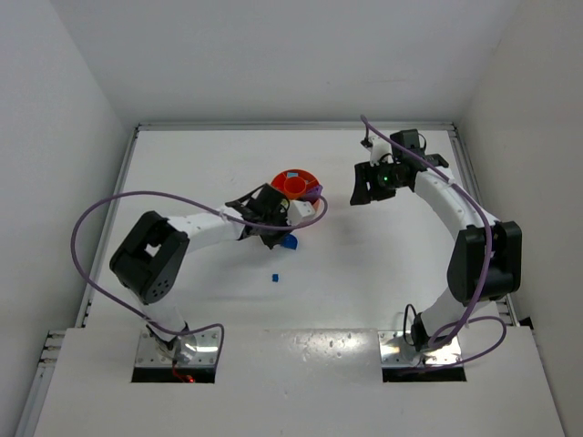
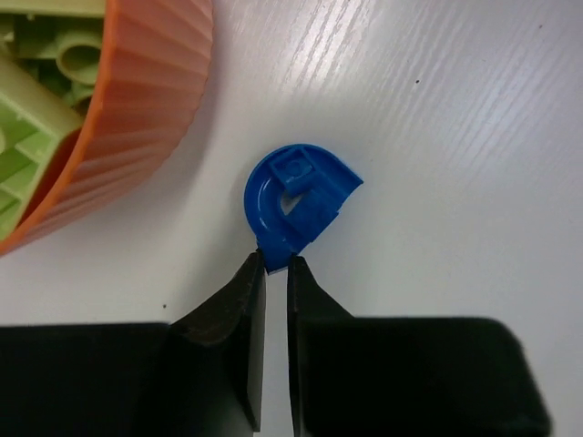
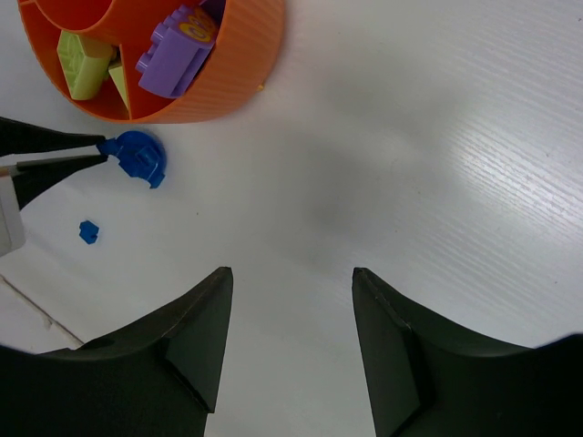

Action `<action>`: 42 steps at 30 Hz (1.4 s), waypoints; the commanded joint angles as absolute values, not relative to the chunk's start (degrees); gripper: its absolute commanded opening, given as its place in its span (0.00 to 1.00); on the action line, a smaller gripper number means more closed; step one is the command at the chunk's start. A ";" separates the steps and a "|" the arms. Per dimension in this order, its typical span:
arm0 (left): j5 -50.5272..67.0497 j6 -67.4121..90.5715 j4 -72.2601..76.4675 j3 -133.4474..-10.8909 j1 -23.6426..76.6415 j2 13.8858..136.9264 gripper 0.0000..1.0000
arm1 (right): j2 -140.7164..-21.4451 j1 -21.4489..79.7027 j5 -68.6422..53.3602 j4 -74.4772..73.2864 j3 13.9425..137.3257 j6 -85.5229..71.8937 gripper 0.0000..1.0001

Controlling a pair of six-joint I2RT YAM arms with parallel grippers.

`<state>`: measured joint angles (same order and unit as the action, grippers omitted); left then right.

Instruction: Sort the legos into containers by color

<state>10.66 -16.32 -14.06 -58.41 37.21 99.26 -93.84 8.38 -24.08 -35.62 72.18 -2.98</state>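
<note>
My left gripper [image 2: 277, 261] is shut on the edge of a blue rounded lego [image 2: 296, 196], low over the table right beside the orange tray [image 2: 146, 100]. In the top view the left gripper [image 1: 282, 238] and the blue lego [image 1: 288, 242] are just below the tray [image 1: 291, 173]. The tray holds pale yellow-green legos [image 2: 36, 118] and purple legos [image 3: 173, 55] in separate sections. A tiny blue brick [image 1: 274, 277] lies loose on the table, also in the right wrist view [image 3: 88, 232]. My right gripper [image 3: 291, 273] is open and empty, raised to the right of the tray [image 3: 219, 82].
White walls bound the table at the back and sides. The left arm's purple cable [image 1: 314, 214] loops past the tray's right side. The left gripper's fingers [image 3: 55, 150] show in the right wrist view, touching the blue rounded lego [image 3: 138, 157].
</note>
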 commanded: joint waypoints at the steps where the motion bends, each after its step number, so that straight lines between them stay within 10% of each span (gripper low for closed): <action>1: 11.16 -17.40 -16.69 -58.36 37.88 93.71 0.10 | -93.25 8.17 -24.96 -34.10 72.77 -2.46 0.56; 6: 11.16 -17.93 -18.19 -58.36 37.88 91.41 0.05 | -93.25 8.17 -24.96 -34.10 72.77 -2.46 0.56; 9: 10.38 -18.45 -18.72 -57.83 37.88 92.10 0.39 | -92.73 8.17 -24.96 -34.10 72.77 -2.46 0.56; 11: 9.76 -18.46 -18.72 -57.83 37.88 92.11 0.42 | -92.72 8.17 -24.96 -34.10 72.77 -2.46 0.56; 42: 12.39 -13.45 -15.47 -65.48 36.83 104.85 0.37 | -92.72 8.17 -24.96 -33.57 71.72 -2.46 0.56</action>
<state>12.23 -14.22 -16.05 -64.05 37.19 103.72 -93.84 8.38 -24.08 -35.11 71.79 -2.98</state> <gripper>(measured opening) 0.372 0.560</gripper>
